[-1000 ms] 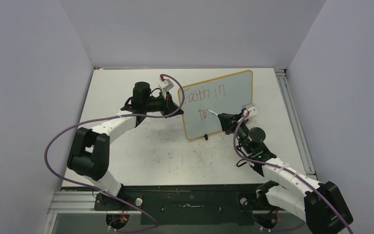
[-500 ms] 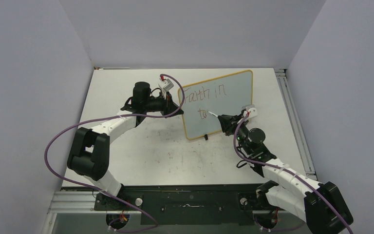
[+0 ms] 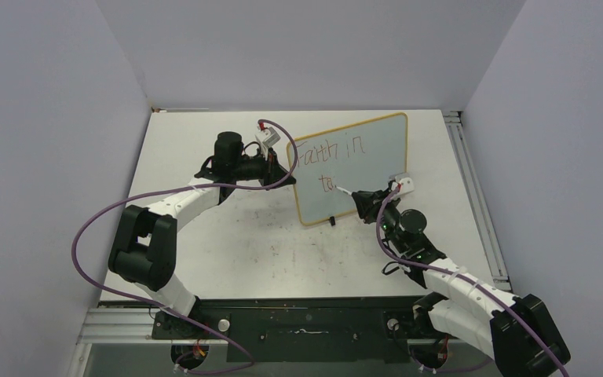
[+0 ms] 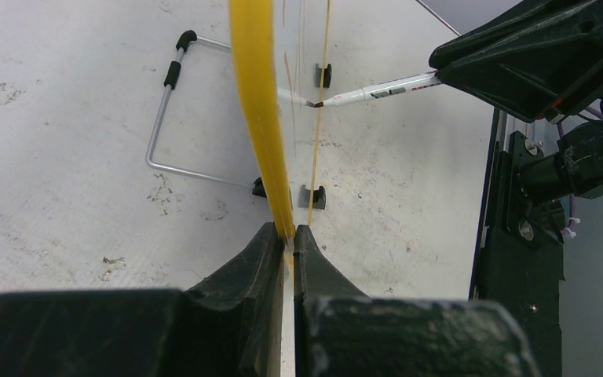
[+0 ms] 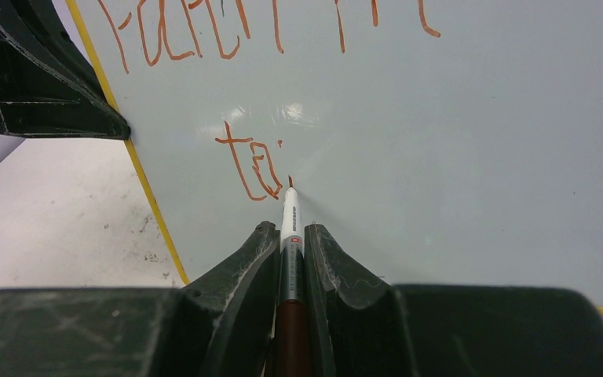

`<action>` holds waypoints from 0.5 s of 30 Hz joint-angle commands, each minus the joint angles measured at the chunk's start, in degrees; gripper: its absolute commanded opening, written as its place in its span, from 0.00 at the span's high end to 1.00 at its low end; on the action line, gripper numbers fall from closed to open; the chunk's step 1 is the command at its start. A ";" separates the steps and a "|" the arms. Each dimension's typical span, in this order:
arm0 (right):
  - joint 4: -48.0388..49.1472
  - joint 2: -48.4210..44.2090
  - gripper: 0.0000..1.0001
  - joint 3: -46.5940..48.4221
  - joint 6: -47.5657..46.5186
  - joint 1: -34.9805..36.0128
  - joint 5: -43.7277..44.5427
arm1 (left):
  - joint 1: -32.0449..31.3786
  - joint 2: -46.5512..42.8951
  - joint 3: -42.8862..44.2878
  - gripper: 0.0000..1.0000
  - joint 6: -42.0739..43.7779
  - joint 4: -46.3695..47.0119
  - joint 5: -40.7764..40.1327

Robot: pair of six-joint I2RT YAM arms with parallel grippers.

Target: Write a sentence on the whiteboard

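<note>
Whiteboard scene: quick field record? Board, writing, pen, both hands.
board: whiteboard, yellow frame, standing upright on the table
writing: "Faith in" on the top line, "to" begun below
pen: tip on the board, just right of "to"
left hand: shut on the whiteboard's side edge
right hand: shut on the pen

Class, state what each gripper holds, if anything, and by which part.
The left gripper is shut on the whiteboard, clamping its yellow-framed side edge. The right gripper is shut on the marker, gripping its barrel behind the tip.
</note>
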 commanded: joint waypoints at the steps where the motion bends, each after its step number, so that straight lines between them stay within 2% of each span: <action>1: 4.39 0.69 0.95 2.72 -0.71 -0.24 1.27 | -0.25 0.45 2.35 1.00 0.37 -0.86 1.87; 15: 7.25 2.93 0.95 5.34 -1.64 -0.32 3.17 | -0.25 0.36 2.30 1.00 0.37 -0.91 1.97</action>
